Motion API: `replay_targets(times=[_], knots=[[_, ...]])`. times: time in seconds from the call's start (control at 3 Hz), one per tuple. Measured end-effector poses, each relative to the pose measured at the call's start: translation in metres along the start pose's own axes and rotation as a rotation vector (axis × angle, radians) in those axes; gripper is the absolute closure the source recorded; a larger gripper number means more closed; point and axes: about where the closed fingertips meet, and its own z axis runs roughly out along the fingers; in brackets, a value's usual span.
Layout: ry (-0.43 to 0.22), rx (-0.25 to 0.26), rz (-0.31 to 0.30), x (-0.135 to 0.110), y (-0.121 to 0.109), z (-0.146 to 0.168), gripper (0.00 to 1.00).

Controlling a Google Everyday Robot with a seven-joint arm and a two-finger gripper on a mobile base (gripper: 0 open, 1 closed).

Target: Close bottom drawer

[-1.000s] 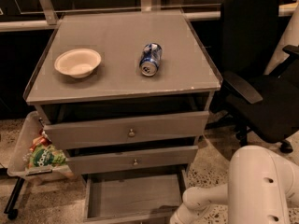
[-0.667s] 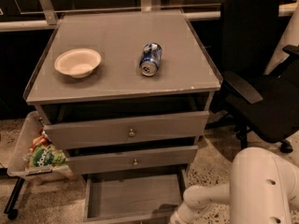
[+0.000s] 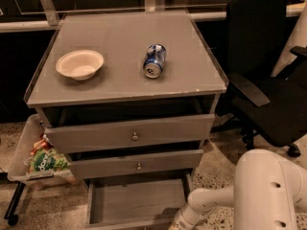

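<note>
Grey wooden cabinet stands at centre frame with three drawers in a stack. On its top, a pale bowl sits upright at the left. A blue and white can lies on its side near the middle, well apart from the bowl.

The top drawer front and middle drawer front each carry a small round knob and sit slightly forward of the frame. The bottom drawer, lowest in the stack, is pulled out towards the camera. Its shallow tray is exposed and bare inside.

The white robot arm enters from the lower right and reaches left along the floor. The gripper is at the bottom edge of the view, just beside the right front corner of the bottom drawer. Its jaws run out of view, so their state cannot be told, nor whether there is contact with the drawer.

A black office chair stands to the right of the cabinet. A pale bin holding snack packets sits at the left.
</note>
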Motion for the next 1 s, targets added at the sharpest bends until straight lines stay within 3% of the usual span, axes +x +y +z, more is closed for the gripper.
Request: replay_targets(times=[1.0], knots=[[-0.004,0.121,-0.033,-0.017,-0.023,-0.004,1.00]])
